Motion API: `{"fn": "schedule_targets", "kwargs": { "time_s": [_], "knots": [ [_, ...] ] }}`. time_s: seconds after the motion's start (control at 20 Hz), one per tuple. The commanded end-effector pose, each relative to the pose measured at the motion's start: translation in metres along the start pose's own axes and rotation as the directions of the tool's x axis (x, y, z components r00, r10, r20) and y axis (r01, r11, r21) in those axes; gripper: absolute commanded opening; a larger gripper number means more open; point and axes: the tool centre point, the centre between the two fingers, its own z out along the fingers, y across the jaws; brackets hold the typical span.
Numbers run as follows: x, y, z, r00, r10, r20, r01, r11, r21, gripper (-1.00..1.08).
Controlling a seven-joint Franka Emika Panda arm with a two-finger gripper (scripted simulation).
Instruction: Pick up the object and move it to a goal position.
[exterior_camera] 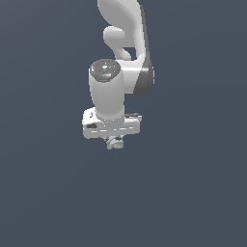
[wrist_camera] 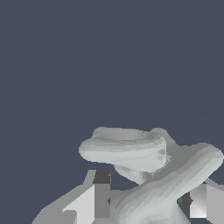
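Pincer [exterior_camera: 114, 141] pinching the pale grey-green object [wrist_camera: 144, 175] between its fingers [wrist_camera: 94, 199], table edges out of view so position unclear; grasp step looks done, next move likely carrying it to the unseen goal.

A flat, uniform dark slate-blue surface [exterior_camera: 43, 193] fills the whole scene, from the exterior view's left to its right, near to far, without seams or markings.
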Motion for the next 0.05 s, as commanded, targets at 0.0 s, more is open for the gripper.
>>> {"fn": "schedule_targets", "kwargs": {
  "time_s": [0.0],
  "knots": [
    [0.0004,-0.001,0.0012,1.0,-0.001,0.001,0.001,1.0,0.0,-1.0]
  ]
}}
